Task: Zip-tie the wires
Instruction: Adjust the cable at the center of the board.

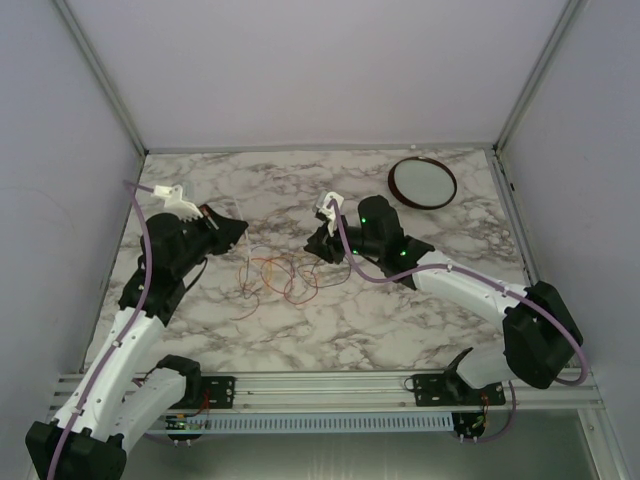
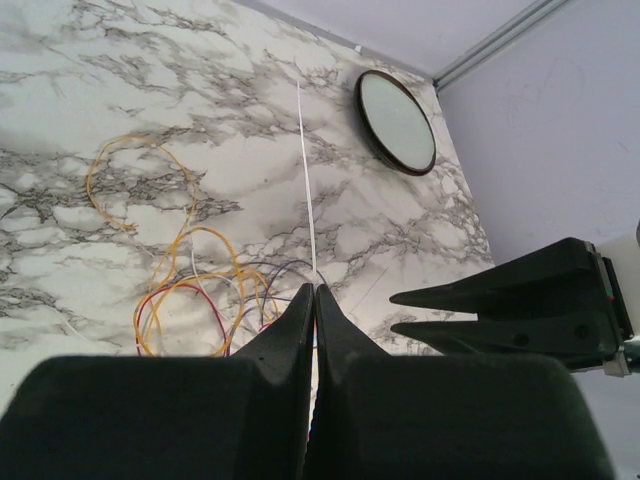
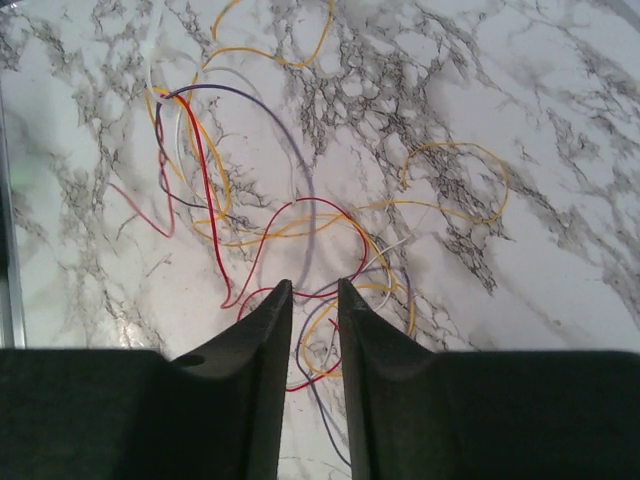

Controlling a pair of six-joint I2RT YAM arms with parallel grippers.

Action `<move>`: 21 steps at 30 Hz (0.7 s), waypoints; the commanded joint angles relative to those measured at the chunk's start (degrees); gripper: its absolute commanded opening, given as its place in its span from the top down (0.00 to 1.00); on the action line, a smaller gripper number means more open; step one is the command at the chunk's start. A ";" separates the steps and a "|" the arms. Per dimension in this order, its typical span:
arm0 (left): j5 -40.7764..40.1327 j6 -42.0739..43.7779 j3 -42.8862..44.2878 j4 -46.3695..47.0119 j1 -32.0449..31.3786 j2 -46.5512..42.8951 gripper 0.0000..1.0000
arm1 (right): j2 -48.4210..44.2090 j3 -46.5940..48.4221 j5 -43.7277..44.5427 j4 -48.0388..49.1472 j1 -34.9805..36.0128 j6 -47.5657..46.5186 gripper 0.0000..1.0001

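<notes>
Though faint overhead, white strip [image 2: 307, 180] in closed left pincer [image 2: 314, 290]

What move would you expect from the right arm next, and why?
Probably lower the right end effector, jaws slightly apart, onto the loose wires beneath it and close to gather them; the left end effector seems to pinch a thin white strip.

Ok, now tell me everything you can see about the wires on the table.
The wires are a loose tangle of hair-thin, flexible strands in red, yellow-orange, purple and white, apparently plastic-coated. They lie mostly on the marble table in overlapping loops and curls, between the two arms. They are unbundled, with no tie around them. The right hand hangs directly over the tangle with its fingers slightly apart; whether it touches any strand cannot be told.
</notes>
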 commanded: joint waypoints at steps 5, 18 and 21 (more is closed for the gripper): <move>1.89 2.67 4.27 -0.28 0.51 -0.77 1.00 | -1.68 1.10 -1.98 1.72 -1.57 -1.40 0.66; 2.69 2.00 5.16 -0.58 0.51 -0.05 1.00 | 2.20 -0.92 -22.20 16.93 3.56 0.32 0.74; 2.50 2.01 5.15 -0.50 0.52 0.02 1.00 | 2.96 -2.90 -23.22 19.82 4.72 -0.17 0.75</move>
